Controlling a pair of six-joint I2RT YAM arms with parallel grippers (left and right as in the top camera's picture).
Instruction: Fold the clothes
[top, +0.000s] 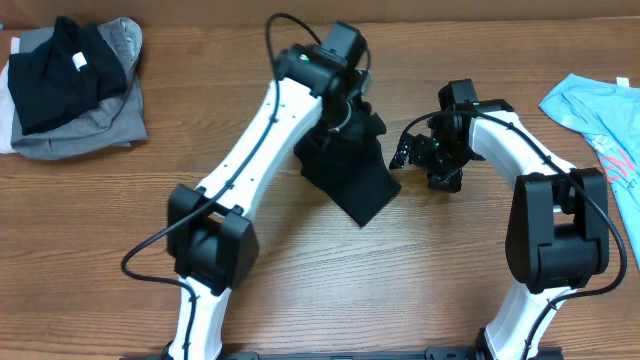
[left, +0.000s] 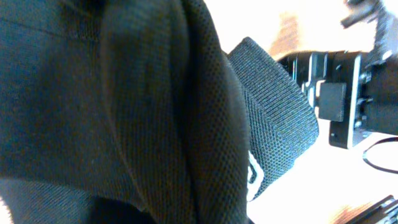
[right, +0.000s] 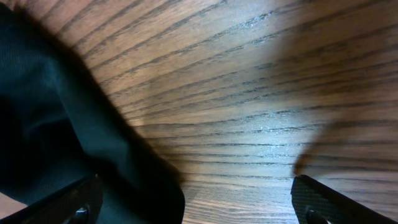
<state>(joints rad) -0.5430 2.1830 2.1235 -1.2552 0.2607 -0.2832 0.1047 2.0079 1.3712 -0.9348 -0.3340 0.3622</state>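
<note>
A black garment (top: 350, 180) hangs bunched from my left gripper (top: 348, 112) at the table's middle, with its lower corner resting on the wood. My left gripper is shut on it. In the left wrist view the black knit cloth (left: 124, 93) covers the left and middle of the frame and hides the fingers. My right gripper (top: 420, 152) is just right of the garment, low over the table. In the right wrist view its fingers (right: 199, 202) are spread wide and empty, and the garment's edge (right: 50, 124) lies next to the left finger.
A stack of a black garment on grey ones (top: 70, 90) lies at the back left. A light blue shirt (top: 600, 110) lies at the right edge. My right arm (left: 348, 99) shows close by in the left wrist view.
</note>
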